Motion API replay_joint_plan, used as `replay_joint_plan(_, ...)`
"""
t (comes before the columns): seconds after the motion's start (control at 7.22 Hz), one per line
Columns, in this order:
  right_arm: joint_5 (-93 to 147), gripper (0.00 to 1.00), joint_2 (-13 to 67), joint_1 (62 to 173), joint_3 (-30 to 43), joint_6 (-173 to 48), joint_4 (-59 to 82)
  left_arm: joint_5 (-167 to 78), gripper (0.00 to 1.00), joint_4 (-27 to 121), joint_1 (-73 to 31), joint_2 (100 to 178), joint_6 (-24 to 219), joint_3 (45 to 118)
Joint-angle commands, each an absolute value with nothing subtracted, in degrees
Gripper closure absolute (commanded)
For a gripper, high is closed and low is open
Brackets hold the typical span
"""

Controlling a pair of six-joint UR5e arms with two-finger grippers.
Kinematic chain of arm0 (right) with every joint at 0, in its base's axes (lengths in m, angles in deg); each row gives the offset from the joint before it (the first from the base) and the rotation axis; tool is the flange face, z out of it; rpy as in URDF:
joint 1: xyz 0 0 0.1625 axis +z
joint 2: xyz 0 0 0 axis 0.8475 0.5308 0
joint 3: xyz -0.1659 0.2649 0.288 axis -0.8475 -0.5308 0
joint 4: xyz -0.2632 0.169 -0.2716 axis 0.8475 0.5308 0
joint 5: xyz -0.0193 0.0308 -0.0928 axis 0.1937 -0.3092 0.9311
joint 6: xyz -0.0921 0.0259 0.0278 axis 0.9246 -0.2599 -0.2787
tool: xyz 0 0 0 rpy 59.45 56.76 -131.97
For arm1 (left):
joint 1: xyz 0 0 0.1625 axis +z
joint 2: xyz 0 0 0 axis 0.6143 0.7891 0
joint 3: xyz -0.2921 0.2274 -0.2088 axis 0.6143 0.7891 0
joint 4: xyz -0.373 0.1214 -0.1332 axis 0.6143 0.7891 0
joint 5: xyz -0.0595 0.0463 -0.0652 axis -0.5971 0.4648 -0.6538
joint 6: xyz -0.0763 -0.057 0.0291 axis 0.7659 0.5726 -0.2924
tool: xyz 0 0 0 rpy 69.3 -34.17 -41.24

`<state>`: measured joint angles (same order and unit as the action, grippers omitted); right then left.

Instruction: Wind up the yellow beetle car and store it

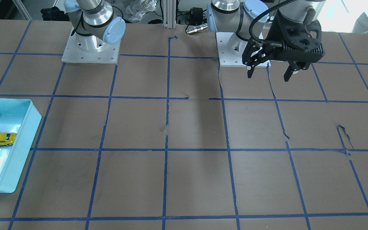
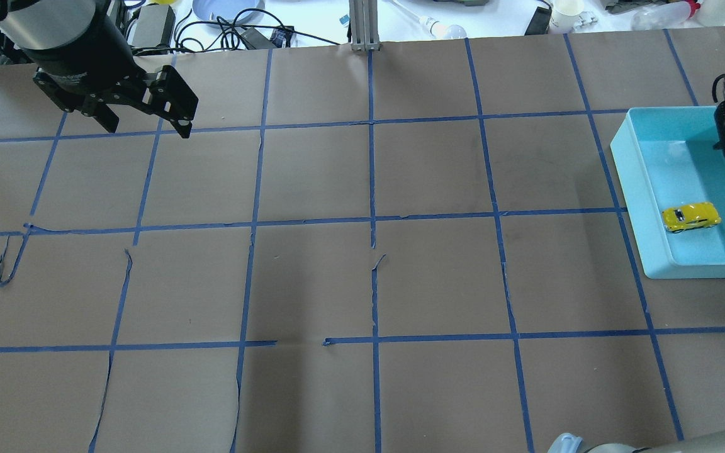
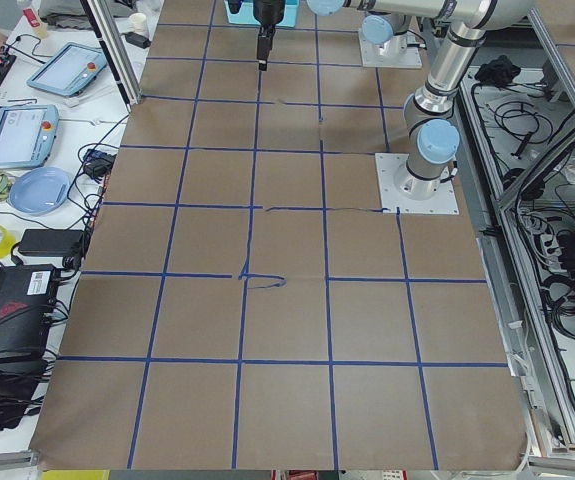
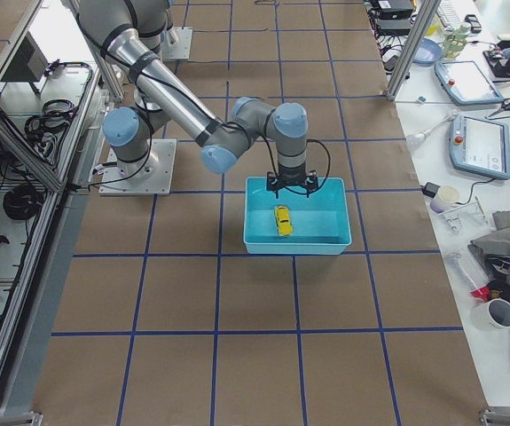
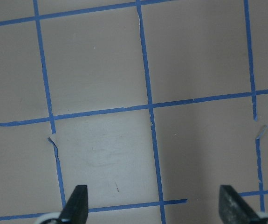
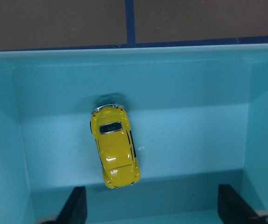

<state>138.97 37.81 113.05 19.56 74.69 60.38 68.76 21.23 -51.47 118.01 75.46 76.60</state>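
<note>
- In the teal bin [image 2: 702,269], yellow beetle car [image 2: 691,218] on its wheels, untouched
- Right hand [image 6: 152,205] spread, empty, above the car
- Left hand [image 2: 147,129] spread over the counter [image 2: 312,283]

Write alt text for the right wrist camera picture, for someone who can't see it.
The yellow beetle car sits on its wheels in a light blue bin, seen from straight above. The open right gripper hangs over it, fingertips clear of the car. Brown table with blue tape shows beyond the bin.
</note>
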Motion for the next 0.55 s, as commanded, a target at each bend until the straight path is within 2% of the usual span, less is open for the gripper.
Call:
replay_joint_plan(0.0, 139.35, 0.00, 46.60, 114.19, 18.47, 71.52, 54.17, 68.76, 0.00, 21.24, -51.49, 118.02, 75.46, 76.57)
replay_joint_plan(0.14, 139.44, 0.00, 48.99, 114.19, 14.98, 68.72, 45.77, 68.76, 0.00, 21.24, -51.40, 118.02, 75.46, 76.57)
replay_joint_plan(0.42, 139.61, 0.00, 48.84, 115.58, 4.09, 61.09, 30.37, 68.76, 0.00, 21.24, -51.40, 118.02, 75.46, 76.57)
